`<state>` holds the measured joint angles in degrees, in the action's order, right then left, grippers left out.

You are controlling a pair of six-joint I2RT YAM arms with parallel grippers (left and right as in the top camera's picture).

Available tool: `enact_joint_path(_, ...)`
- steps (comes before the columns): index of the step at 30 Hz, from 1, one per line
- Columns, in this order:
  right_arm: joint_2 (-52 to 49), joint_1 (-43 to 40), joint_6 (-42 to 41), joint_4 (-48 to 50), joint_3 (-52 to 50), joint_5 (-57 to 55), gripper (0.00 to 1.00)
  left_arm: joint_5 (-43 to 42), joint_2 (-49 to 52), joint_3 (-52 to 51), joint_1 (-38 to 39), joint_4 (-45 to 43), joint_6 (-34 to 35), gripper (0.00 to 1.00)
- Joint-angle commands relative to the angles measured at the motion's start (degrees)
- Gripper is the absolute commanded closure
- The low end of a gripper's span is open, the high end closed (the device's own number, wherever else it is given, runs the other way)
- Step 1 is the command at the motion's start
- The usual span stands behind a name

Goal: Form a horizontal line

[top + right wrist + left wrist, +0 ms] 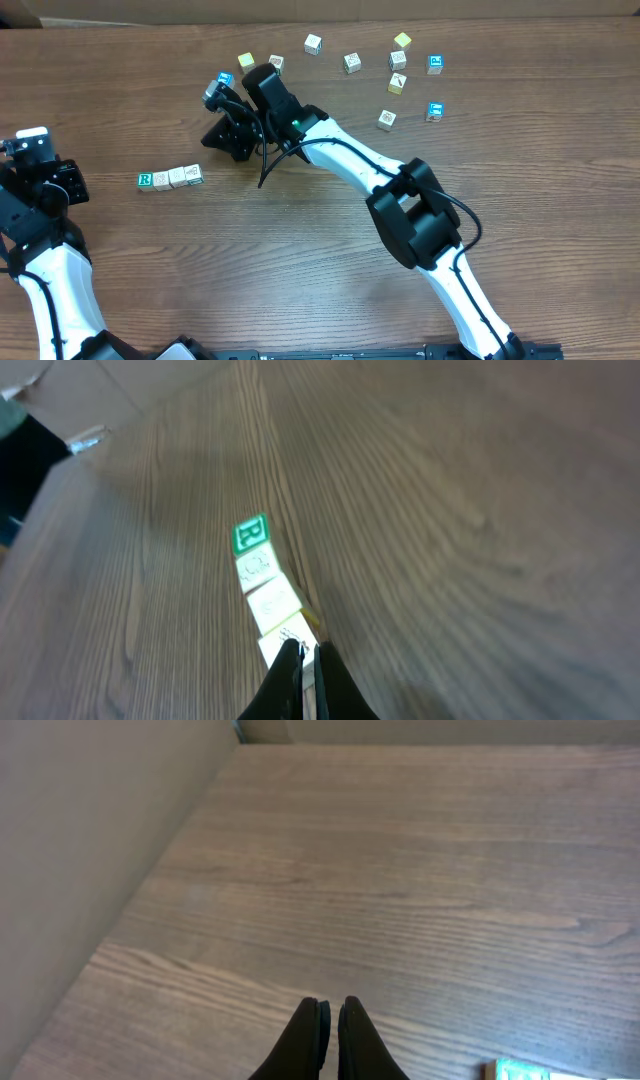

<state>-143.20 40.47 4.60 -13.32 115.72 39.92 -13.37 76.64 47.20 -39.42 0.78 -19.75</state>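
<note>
Seen from overhead, a wooden table (300,270) held the horizontal line (170,178), a short straight row of four small letter cubes lying left of centre. The green "R" cube (146,181) sat at the row's left end, with three pale cubes touching side by side to its right. The right gripper (302,658) was clenched, its two black fingertips pressed together and grasping nothing. In the right wrist view those tips overlapped the near edge of the pale end cube (283,647), though contact could not be judged. The right arm (400,190) reached in from the near right corner towards the row. The left gripper (326,1020) was also clenched and empty, hanging over bare wood at the table's left edge, well apart from the right gripper. Along the far side lay scattered loose cubes: a blue-faced cube (435,64), a second blue-faced cube (436,111), a yellow cube (402,41) and a pale cube (313,44) among them.
</note>
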Motion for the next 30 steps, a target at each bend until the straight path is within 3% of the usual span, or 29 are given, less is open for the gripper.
enact_joint_path(1,-3.1,-0.2,-7.0,0.1,1.4,2.6,0.97,-3.5,1.7,0.7,-0.2,-0.9,0.8,0.96)
enact_joint_path(30,-6.4,2.6,-6.7,-0.5,1.4,-2.4,0.97,-4.3,2.8,0.7,-0.2,-0.7,1.6,0.96)
